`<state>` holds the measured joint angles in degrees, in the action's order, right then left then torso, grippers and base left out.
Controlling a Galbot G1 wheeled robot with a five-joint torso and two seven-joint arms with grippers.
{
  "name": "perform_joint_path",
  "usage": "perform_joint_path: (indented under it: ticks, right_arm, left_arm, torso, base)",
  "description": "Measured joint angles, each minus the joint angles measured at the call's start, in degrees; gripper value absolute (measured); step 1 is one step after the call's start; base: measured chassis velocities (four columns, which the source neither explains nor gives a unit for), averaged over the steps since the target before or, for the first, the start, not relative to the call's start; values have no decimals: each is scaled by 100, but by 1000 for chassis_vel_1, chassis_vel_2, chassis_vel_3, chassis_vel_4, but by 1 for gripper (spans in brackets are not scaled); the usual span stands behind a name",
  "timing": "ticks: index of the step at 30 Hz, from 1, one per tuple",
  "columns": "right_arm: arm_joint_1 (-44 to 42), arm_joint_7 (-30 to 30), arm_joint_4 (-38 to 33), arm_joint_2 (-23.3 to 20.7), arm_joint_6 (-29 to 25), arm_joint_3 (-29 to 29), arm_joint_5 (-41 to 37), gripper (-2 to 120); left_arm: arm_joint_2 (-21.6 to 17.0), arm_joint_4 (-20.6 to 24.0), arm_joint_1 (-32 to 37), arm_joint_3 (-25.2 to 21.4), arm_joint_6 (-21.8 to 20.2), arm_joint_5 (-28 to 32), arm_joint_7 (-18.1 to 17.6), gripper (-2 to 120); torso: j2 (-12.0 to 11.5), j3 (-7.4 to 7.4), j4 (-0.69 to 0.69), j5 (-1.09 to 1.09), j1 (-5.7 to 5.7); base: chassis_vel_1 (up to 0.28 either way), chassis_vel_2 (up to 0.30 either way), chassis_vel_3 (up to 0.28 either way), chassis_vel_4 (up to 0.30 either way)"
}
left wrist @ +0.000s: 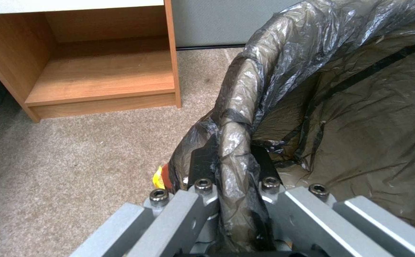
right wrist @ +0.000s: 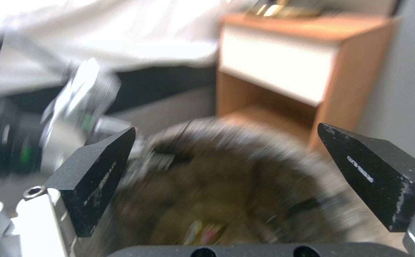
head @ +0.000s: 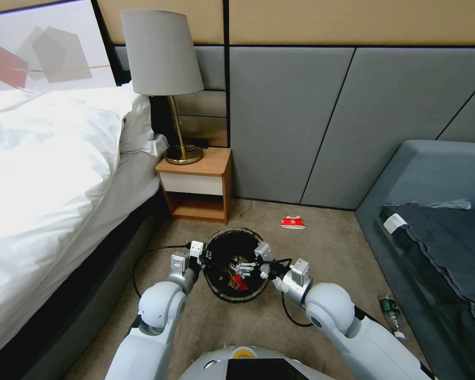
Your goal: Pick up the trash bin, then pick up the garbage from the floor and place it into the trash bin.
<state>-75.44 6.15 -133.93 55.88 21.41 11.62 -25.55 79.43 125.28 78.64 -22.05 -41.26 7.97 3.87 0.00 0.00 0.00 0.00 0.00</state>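
The trash bin (head: 231, 232), lined with a dark bag, sits low in front of me over the carpet. My left gripper (head: 199, 257) is shut on its left rim; in the left wrist view the left gripper (left wrist: 234, 185) clamps the bag-covered rim (left wrist: 238, 125). My right gripper (head: 256, 260) hovers open over the bin's right side. In the right wrist view the right gripper (right wrist: 236, 171) has its black fingers (right wrist: 98, 175) wide apart above the blurred bin (right wrist: 245, 185). A red wrapper (head: 240, 282) lies inside the bin. Garbage on the floor: a red-and-white wrapper (head: 293, 222) and a small bottle (head: 391, 308).
A wooden nightstand (head: 198, 186) with a lamp (head: 166, 79) stands just beyond the bin, and the bed (head: 47, 184) is on the left. A grey sofa (head: 438, 221) runs along the right. Black cables loop from my grippers to my arms. A yellow-red scrap (left wrist: 160, 177) shows under the bin.
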Motion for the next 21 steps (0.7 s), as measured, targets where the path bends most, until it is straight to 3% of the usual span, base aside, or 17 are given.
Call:
perform_joint_path:
  ticks: [11, 21]
  right_arm:
    - [-276, -889, -525, 349, -335, 693, -266, 100]
    - [-589, -1270, -329, 1157, -782, 2080, -27, 100]
  left_arm:
    - [-2, 0, 29, -39, 16, -60, 23, 1]
    - [2, 4, 59, -113, 17, -203, 122, 1]
  torso:
    - [0, 0, 1, -1, 0]
    - [0, 0, 2, -1, 0]
  base:
    - [0, 0, 0, 0]
    - [0, 0, 0, 0]
